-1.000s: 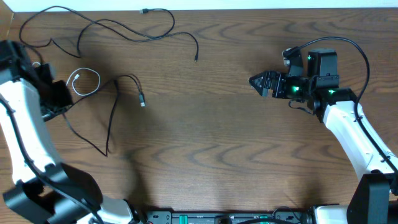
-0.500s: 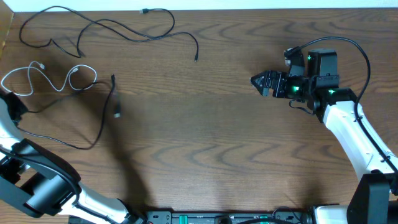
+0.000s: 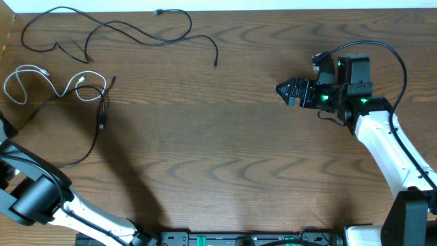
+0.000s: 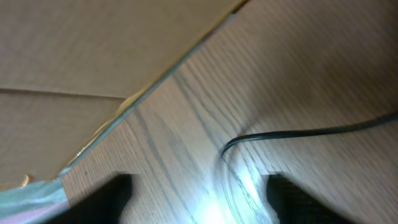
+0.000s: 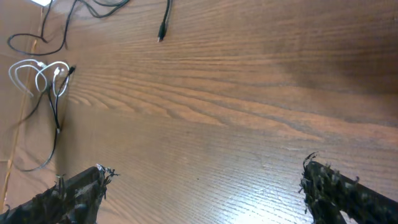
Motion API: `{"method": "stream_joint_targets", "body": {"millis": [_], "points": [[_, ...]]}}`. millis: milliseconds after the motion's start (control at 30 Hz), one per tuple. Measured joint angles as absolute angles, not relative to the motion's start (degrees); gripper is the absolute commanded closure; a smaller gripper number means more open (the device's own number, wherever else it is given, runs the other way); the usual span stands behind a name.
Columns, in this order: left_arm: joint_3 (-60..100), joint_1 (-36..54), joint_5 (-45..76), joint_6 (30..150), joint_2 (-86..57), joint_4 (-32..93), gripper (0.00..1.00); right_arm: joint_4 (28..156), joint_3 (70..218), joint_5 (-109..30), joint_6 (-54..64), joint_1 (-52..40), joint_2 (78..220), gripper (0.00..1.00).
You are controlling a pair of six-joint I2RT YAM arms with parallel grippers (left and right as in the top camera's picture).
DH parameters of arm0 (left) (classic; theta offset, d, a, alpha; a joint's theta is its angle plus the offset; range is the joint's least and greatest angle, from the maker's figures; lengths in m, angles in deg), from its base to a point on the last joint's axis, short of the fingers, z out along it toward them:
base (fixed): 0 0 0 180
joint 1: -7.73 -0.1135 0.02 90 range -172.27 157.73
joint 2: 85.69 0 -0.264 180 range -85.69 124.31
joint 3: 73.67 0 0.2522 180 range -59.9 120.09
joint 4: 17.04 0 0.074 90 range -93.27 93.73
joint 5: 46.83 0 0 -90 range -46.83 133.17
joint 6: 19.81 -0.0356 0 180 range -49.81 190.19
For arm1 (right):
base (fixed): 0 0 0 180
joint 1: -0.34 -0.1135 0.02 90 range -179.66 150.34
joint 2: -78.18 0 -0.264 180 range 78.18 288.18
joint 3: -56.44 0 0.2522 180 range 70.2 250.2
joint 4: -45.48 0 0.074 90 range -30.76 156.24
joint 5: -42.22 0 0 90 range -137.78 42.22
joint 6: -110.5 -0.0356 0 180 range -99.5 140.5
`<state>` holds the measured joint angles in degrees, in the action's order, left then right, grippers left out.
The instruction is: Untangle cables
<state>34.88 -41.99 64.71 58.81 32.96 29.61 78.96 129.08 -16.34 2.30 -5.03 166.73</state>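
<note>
One long black cable (image 3: 136, 31) snakes along the table's far edge, apart from the others. A white cable (image 3: 41, 80) lies in loose loops at the far left, and the second black cable (image 3: 101, 116) crosses its right loop and trails down toward the left edge. In the left wrist view my left gripper (image 4: 199, 199) stands open over bare wood near the table's corner, with a bend of black cable (image 4: 298, 132) just ahead of its fingers. My right gripper (image 3: 285, 91) hovers open at the right, empty; its wrist view shows the white cable (image 5: 37, 74) far off.
Brown cardboard (image 4: 93, 62) rises just past the table's left edge. The left arm's links (image 3: 34, 198) fill the lower left corner of the overhead view. The right arm (image 3: 382, 143) and its thick black wire (image 3: 389, 55) occupy the right side.
The left arm swung out to the table's left edge, dragging the white cable and the crossing black one leftward; the white cable spread into loops. Its jaws opened. The right arm stayed still.
</note>
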Motion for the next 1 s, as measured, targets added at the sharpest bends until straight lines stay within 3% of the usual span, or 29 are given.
{"method": "stream_joint_targets", "body": {"millis": [267,333,567,700,833,1000], "points": [[34.7,-44.0,60.2,61.5,32.6,27.5,0.10,79.2,129.1,-16.3,2.3,-5.0,166.7,0.01],[34.7,-44.0,53.0,61.7,31.7,27.6,0.08,79.2,129.1,-16.4,2.3,-5.0,166.7,0.01],[35.1,-42.8,11.2,62.8,26.8,30.4,0.04,79.3,129.1,-16.3,2.3,-5.0,166.7,0.01],[35.1,-40.5,-1.7,62.7,26.7,33.3,0.03,79.4,129.1,-16.3,2.3,-5.0,166.7,0.01],[34.8,-36.6,-1.3,63.2,26.7,36.1,0.03,79.4,129.1,-16.3,2.2,-5.2,166.7,0.01],[33.0,-29.7,12.5,68.0,26.7,37.0,0.02,79.5,129.1,-16.3,2.2,-5.5,166.7,0.01]]}}
